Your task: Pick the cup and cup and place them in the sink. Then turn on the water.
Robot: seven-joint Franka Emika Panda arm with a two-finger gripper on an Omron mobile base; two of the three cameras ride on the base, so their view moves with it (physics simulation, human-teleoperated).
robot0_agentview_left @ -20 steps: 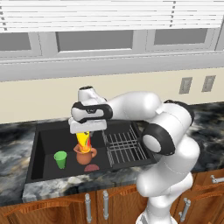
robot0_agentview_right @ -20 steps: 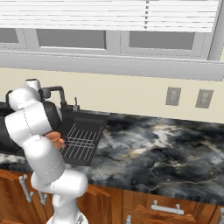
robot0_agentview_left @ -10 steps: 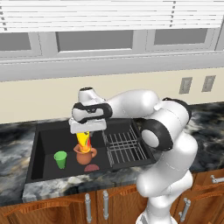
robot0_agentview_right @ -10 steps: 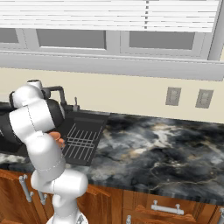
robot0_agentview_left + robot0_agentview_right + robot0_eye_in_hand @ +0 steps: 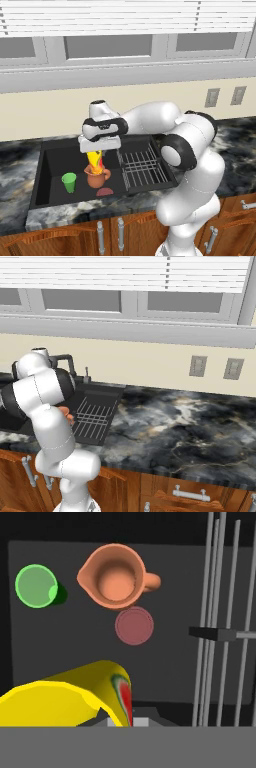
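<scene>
Where base shows side-on | hand: green cup [image 5: 35, 586] upright, jug [image 5: 116, 577] beside

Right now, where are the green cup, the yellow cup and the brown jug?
green cup [image 5: 35, 586]: hand view, its open mouth.
yellow cup [image 5: 75, 699]: hand view, its side wall.
brown jug [image 5: 97, 178]: left base view, its body.
</scene>
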